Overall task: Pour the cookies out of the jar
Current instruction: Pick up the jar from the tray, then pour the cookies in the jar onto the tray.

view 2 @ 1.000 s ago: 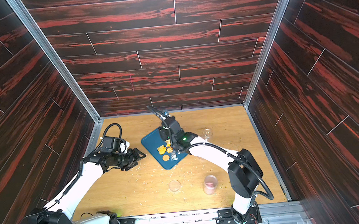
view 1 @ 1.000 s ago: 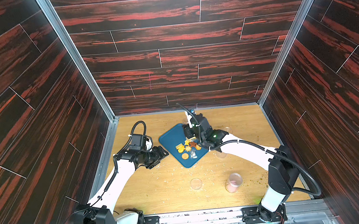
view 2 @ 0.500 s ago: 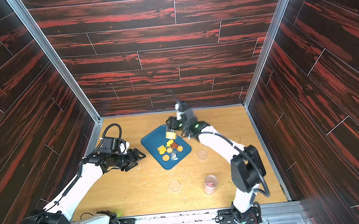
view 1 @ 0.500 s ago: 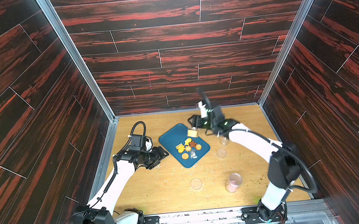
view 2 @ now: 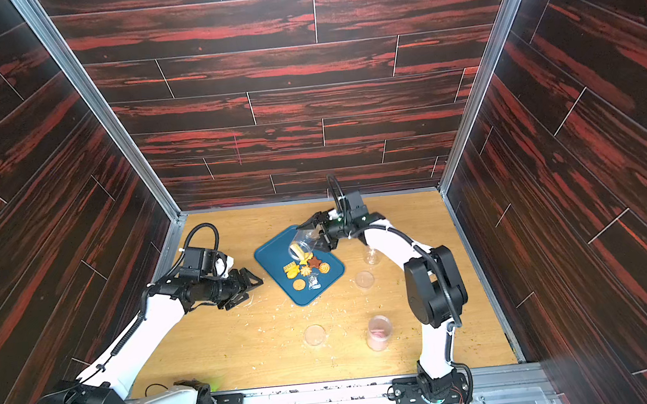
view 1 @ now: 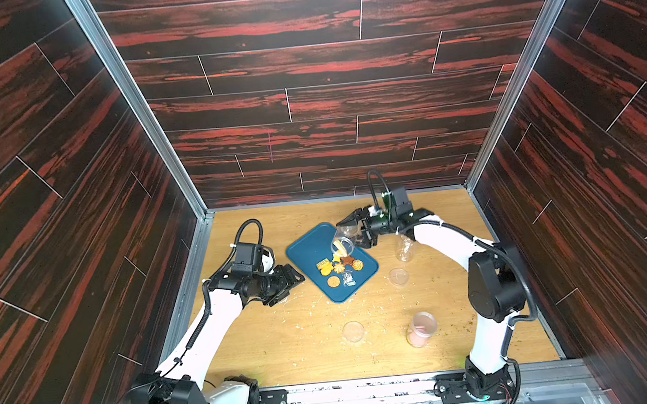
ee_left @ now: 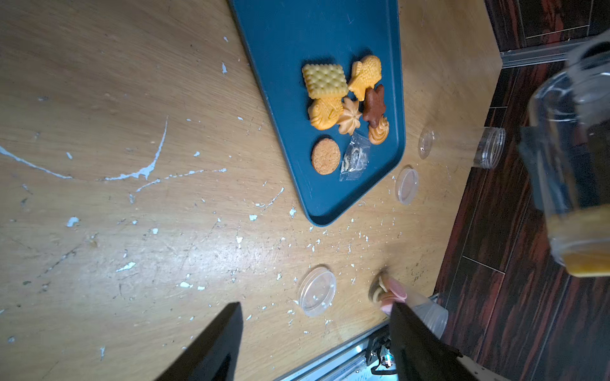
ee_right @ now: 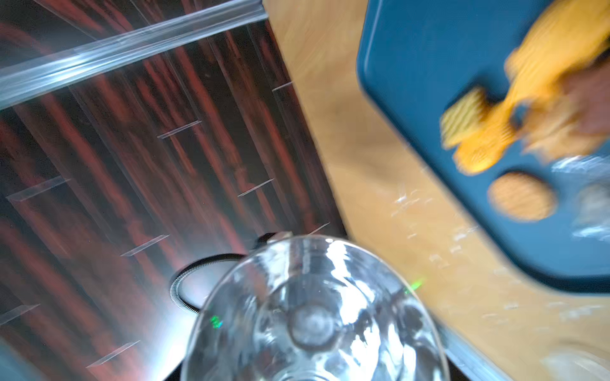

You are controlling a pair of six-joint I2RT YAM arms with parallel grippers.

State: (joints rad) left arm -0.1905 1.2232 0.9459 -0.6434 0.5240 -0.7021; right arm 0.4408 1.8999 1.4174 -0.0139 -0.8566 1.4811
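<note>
jar (view 1: pixel 345 236) hung tipped over the tray (view 1: pixel 310 248), clamped in your right gripper (view 1: pixel 359 231); cookies (view 1: pixel 339 267) lay on the tray; your left gripper (view 1: pixel 292 283) sat part open, empty.

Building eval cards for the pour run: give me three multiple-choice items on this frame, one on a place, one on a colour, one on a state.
1. Where do the loose cookies lie?
A. on the bare wood
B. on the tray
C. in a bowl

2. What colour is the tray?
A. red
B. white
C. blue

3. How is the jar in the right gripper?
A. tilted, mouth down over the tray
B. upright
C. lying flat on its side

Key:
1 B: they sit grouped on the tray in both top views.
2 C: its bare floor is blue.
3 A: the jaws clamp it slanted, with a yellow cookie at its mouth.
</note>
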